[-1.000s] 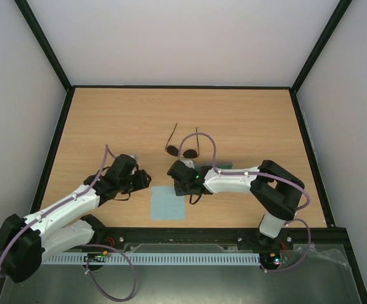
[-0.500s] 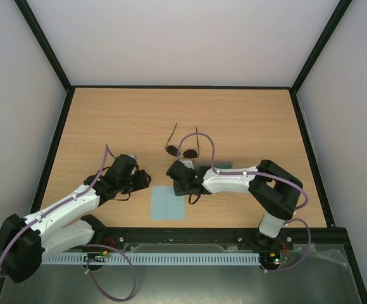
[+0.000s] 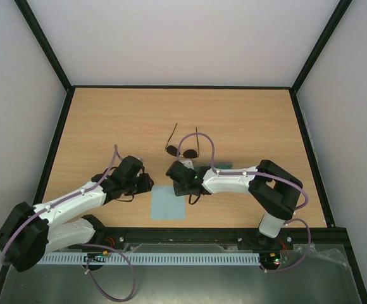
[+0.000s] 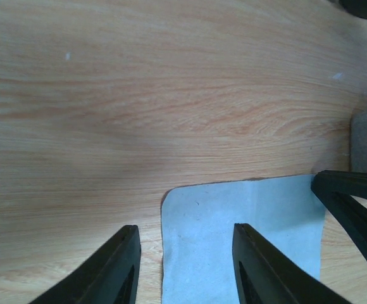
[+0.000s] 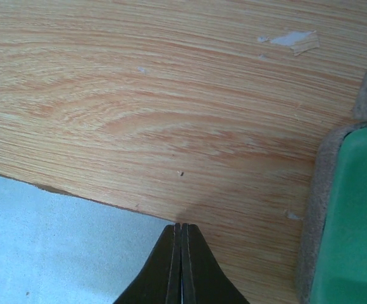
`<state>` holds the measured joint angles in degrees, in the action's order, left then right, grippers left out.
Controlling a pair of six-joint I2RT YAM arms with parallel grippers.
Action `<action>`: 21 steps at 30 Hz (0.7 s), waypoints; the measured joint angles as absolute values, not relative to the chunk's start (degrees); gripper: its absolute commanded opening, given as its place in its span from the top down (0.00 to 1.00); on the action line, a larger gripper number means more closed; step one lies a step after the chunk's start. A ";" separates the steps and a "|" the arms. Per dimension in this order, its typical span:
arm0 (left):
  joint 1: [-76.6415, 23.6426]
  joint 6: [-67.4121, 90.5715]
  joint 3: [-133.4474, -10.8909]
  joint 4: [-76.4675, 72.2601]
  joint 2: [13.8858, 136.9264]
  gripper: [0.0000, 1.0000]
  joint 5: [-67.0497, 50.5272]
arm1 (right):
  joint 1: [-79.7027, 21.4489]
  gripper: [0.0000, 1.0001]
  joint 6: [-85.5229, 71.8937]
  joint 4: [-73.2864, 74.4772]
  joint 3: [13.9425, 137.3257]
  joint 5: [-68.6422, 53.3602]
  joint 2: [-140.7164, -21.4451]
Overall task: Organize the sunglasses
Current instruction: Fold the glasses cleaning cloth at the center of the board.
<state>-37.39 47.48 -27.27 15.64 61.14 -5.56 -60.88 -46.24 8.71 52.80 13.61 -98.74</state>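
Sunglasses (image 3: 189,152) sit mid-table, just beyond the right gripper (image 5: 181,234). The lenses face the robot and both temple arms are unfolded, pointing at the far edge (so the long way runs near-to-far). Right jaws are pressed together at the far edge of the cloth (image 3: 168,206); the left gripper (image 4: 183,244) hangs spread over its far-left corner. I'd make sure fabric is actually caught before lifting, and steer clear of the frame.

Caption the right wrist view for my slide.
Right gripper shut at the edge of the blue cloth, grey-and-green case nearby, on the wooden table.
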 measured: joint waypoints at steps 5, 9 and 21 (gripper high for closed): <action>-40.10 47.05 -27.40 15.33 65.36 0.71 -4.64 | -60.90 0.99 -46.13 8.71 52.80 13.63 -98.74; -41.91 46.87 -28.64 15.75 67.81 0.71 -2.68 | -60.90 0.98 -46.02 8.71 52.80 13.61 -98.74; -43.79 46.44 -31.11 15.75 72.88 0.80 1.26 | -60.99 0.98 -45.63 8.69 52.80 13.65 -98.74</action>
<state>-43.79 46.44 -31.11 15.75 72.88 1.26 -60.99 -45.63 8.69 52.80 13.65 -98.74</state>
